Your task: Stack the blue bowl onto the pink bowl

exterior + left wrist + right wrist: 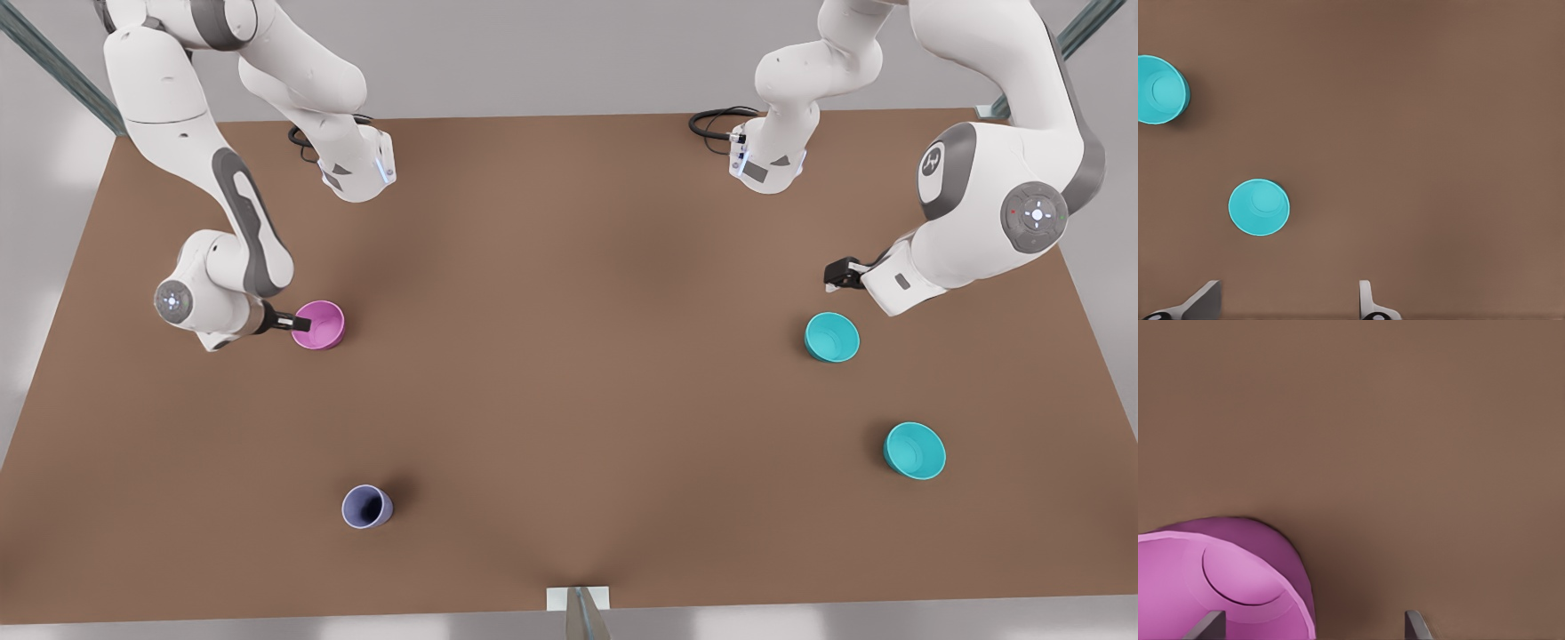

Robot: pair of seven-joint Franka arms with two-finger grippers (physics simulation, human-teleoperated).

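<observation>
Right gripper [298,322] is sitting spread at the pink bowl [320,324] rim; left gripper [834,274] is hovering apart near the blue bowl [832,337]. Looks light, stiff plastic, so I'd pinch the rim.

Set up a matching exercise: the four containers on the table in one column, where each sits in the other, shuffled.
Things:
1. pink bowl
2. blue bowl
3. wider teal bowl
4. purple cup

Places:
A. near the front edge of the table, on the front view's left
B. at the open fingers of the right gripper
C. farthest toward the front view's right
D. close to the open left gripper, untouched

Pairs: 1-B, 2-D, 3-C, 4-A
</observation>
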